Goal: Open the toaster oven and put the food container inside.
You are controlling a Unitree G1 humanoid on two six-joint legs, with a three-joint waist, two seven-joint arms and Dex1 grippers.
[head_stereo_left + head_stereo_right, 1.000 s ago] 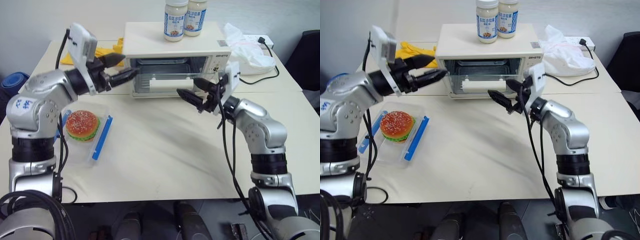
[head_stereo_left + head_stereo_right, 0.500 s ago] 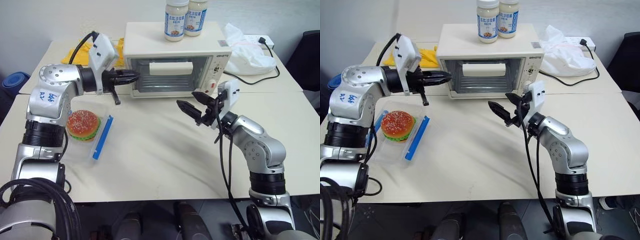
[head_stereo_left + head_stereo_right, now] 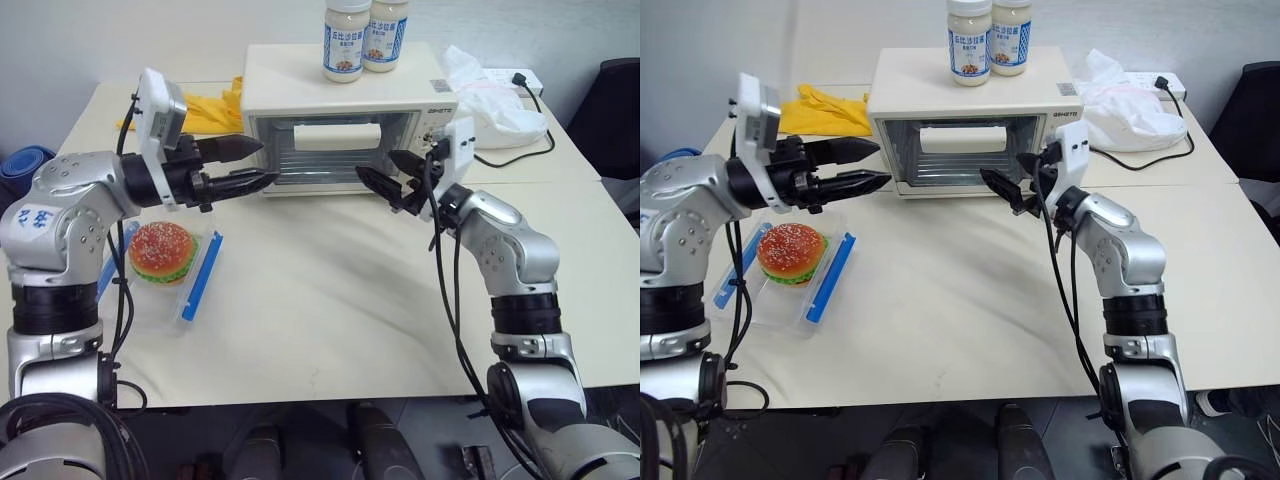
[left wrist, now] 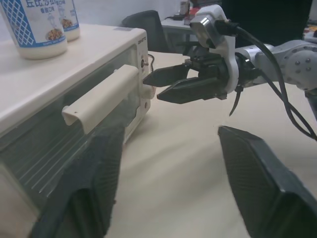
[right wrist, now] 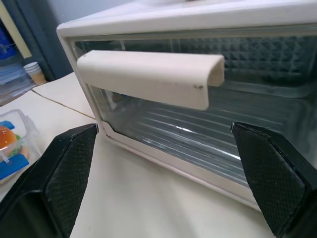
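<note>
The clear plastic container (image 3: 165,262) with blue clips and a seeded bun sat at the table's left. The left gripper (image 3: 243,165) hung above it, black fingers apart. The boxy cream oven (image 3: 345,125) stood far centre, glass door shut; the right gripper (image 3: 387,177) gaped before it.

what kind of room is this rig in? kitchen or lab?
Likely an office or lab staged as a kitchen, not a real one. The toaster oven stands on a plain pale table beside a power strip, a dark office chair sits at the edge, and the burger in the food container looks like a toy.
</note>
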